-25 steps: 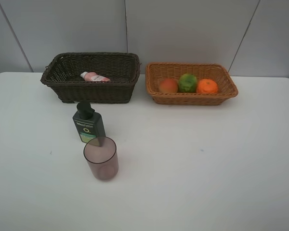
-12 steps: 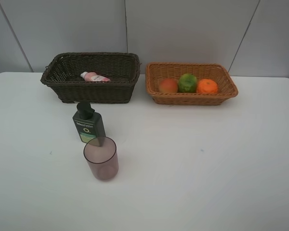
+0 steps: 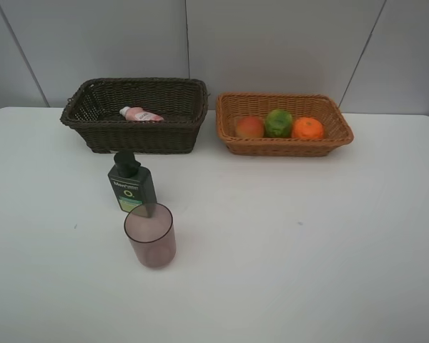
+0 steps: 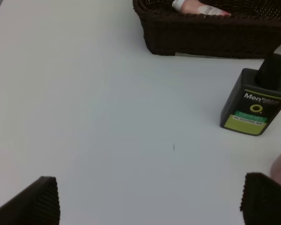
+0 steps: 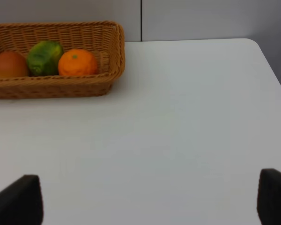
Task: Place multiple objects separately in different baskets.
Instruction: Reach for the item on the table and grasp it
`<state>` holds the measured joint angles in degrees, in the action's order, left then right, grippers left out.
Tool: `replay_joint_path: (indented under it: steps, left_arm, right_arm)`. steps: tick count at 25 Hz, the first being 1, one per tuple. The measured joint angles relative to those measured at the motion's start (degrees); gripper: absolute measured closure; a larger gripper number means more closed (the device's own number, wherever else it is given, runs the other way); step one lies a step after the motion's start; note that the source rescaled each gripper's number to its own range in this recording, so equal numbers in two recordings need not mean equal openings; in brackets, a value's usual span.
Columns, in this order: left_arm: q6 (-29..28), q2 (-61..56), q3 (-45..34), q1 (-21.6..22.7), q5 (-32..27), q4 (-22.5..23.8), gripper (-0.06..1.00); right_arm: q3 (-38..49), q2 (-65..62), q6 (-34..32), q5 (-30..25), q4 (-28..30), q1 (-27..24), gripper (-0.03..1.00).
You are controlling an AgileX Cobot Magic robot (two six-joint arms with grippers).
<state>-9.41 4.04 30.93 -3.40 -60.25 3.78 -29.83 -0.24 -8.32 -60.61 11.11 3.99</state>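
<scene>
The dark brown basket (image 3: 129, 136) holds the pink bottle (image 3: 140, 113). The light tan basket (image 3: 286, 147) holds the red-orange fruit (image 3: 250, 127), the green fruit (image 3: 278, 123) and the tangerine (image 3: 307, 128). The dark green pump bottle (image 3: 131, 187) stands in front of the brown basket, with the mauve cup (image 3: 151, 235) upright just in front of it. No arm shows in the exterior view. My left gripper (image 4: 150, 206) is open and empty above the table, short of the pump bottle (image 4: 255, 105). My right gripper (image 5: 150, 201) is open and empty, short of the tan basket (image 5: 56, 87).
The white table (image 3: 307, 236) ends at a grey panelled wall (image 3: 272, 43) behind the baskets. Its right edge shows in the right wrist view (image 5: 271, 65).
</scene>
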Motion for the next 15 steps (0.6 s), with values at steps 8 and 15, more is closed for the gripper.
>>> replay_joint_path:
  steps: [8,15]
  left_arm:
    - [0.1,25.6,7.9,0.0,1.5,-0.5,-0.06]
    - [12.1,52.6,18.2,-6.9,2.0,-0.5,-0.06]
  right_arm:
    - [0.0,0.0,0.0,0.0,0.0,0.0,-0.03]
    - [0.0,0.0,0.0,0.0,0.0,0.0,-0.03]
